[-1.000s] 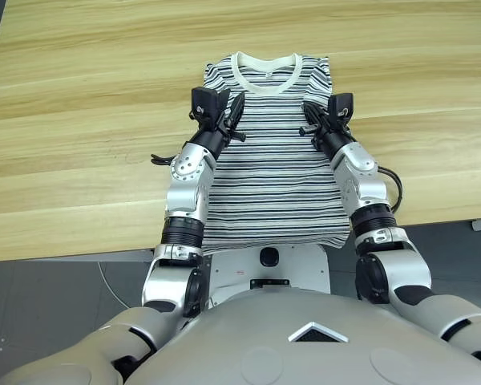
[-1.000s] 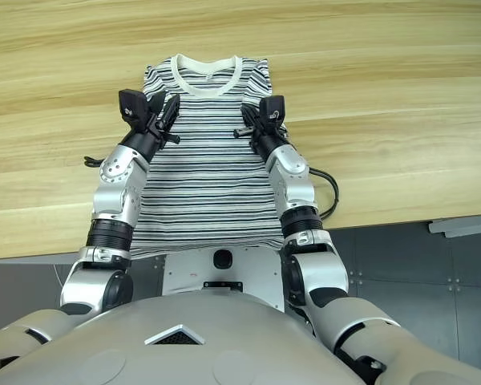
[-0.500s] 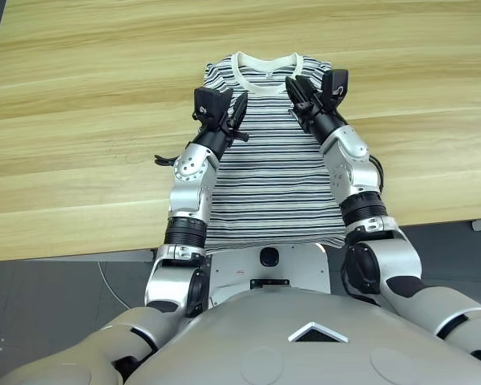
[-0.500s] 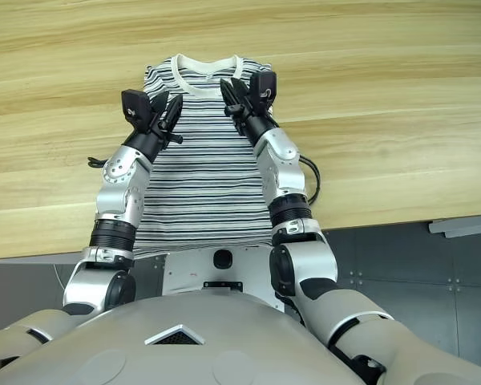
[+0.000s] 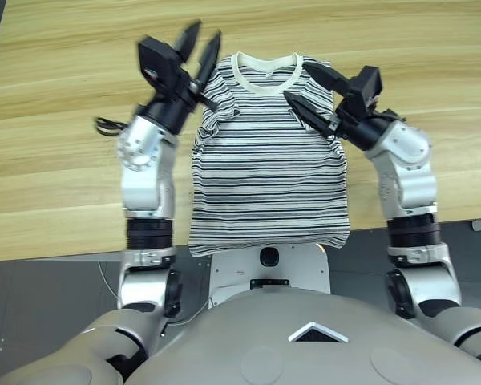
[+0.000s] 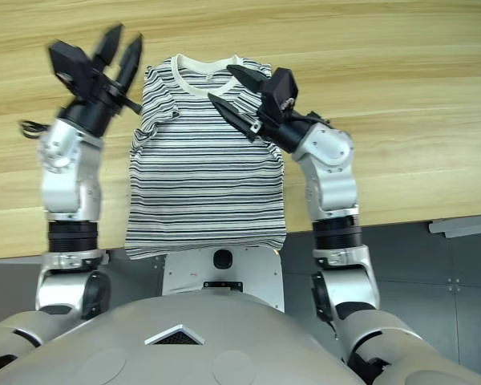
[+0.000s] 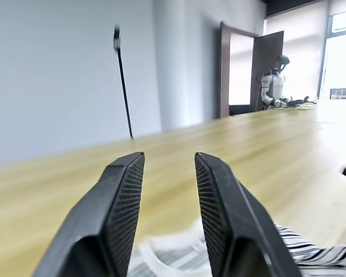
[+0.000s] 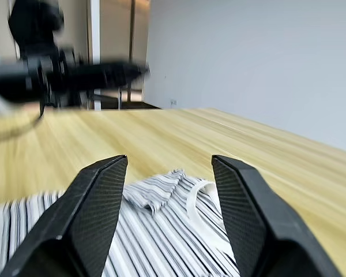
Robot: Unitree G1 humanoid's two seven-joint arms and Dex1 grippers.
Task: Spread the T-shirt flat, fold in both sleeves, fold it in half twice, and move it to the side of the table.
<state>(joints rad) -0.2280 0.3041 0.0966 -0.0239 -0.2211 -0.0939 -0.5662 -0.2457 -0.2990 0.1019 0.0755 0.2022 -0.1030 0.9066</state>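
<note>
A striped T-shirt with a cream collar lies on the wooden table, sleeves tucked in and its hem hanging over the near edge. The cloth at its left shoulder is rumpled. My left gripper is raised above the table just left of the collar, open and holding nothing; its wrist view shows the fingers apart over the collar. My right gripper hovers over the shirt's right shoulder, also open and holding nothing, with the shirt below it.
Bare tabletop extends wide on both sides of the shirt and beyond it. The table's near edge runs just under the arms. A second robot stands far off beside a doorway in the left wrist view.
Both grippers have lifted off the shirt. The left swung up and to the left, the right turned and drew back to the right. The shirt's left shoulder is now bunched inward.
</note>
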